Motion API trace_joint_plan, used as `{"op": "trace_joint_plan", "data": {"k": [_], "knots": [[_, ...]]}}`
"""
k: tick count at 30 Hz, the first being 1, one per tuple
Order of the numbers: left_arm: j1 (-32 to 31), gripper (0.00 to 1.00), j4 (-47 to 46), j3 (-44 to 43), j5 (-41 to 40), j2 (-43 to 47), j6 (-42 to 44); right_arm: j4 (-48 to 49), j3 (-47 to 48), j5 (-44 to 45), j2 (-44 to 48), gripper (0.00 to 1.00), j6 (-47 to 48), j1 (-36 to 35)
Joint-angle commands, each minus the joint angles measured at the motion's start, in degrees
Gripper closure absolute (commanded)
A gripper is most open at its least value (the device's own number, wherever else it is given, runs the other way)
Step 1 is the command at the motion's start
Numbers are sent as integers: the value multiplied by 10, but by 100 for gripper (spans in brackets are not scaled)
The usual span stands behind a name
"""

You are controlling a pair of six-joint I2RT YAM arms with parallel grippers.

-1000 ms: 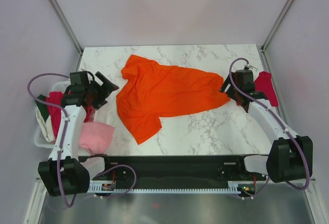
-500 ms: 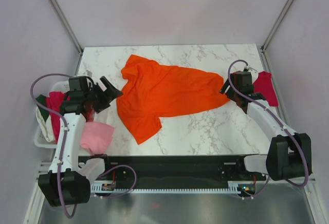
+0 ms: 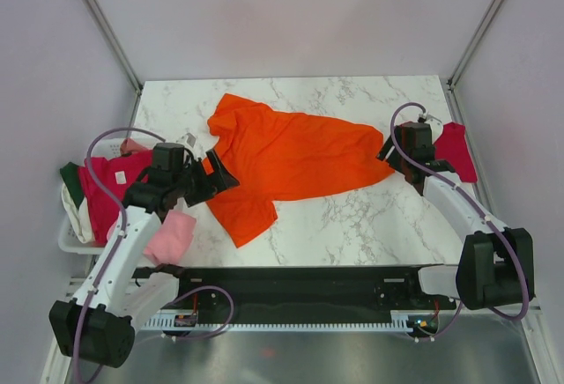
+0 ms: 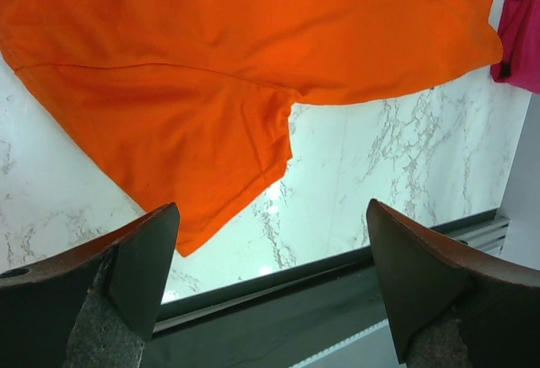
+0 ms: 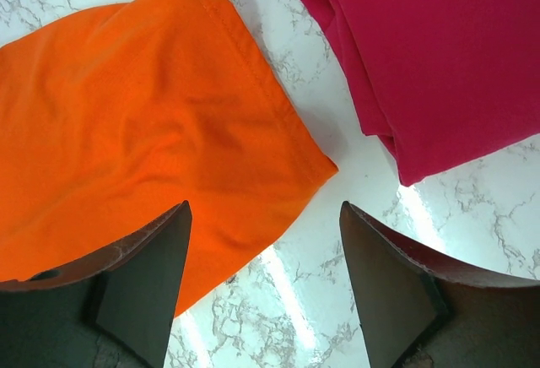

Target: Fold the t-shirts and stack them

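Spreading the orange t-shirt (image 3: pixel 291 159), rumpled mid-frame on the table (image 3: pixel 370 217), should go best if the left gripper (image 3: pixel 218 174) and right gripper (image 3: pixel 386 153), both standing apart and empty, pinch opposite edges low, then pull outward evenly

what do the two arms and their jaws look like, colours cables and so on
Both match: the left arm and right arm have white links, black joint housings and black bases. A thin purple cable loops along each. The jaws are dark, broad wedges tapering to a point, with rough grey inner faces.
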State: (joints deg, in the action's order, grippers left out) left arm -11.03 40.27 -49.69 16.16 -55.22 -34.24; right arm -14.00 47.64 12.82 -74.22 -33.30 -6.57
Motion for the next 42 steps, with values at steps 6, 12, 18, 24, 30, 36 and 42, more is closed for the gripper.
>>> {"op": "trace_joint_plan", "data": {"k": [6, 12, 18, 24, 30, 36, 42], "knots": [[0, 1, -49, 40, 10, 12, 4, 19, -5, 11, 4, 21, -2, 2], [-17, 10, -49, 63, 38, 25, -28, 27, -14, -6, -1, 23, -12, 2], [-123, 14, -55, 108, -18, 37, -103, 45, -33, -13, -36, 35, -36, 1], [-143, 14, -59, 137, -55, 72, -130, 45, -26, 10, -99, 37, -60, 1], [-143, 18, -59, 160, -62, 79, -121, 71, -19, 27, -126, 42, -68, 2], [-146, 39, -56, 185, -58, 41, -129, 76, -14, 26, -140, 42, -67, 2], [-148, 41, -51, 218, -90, 7, -157, 89, -26, 29, -126, 41, -65, 1]]}}
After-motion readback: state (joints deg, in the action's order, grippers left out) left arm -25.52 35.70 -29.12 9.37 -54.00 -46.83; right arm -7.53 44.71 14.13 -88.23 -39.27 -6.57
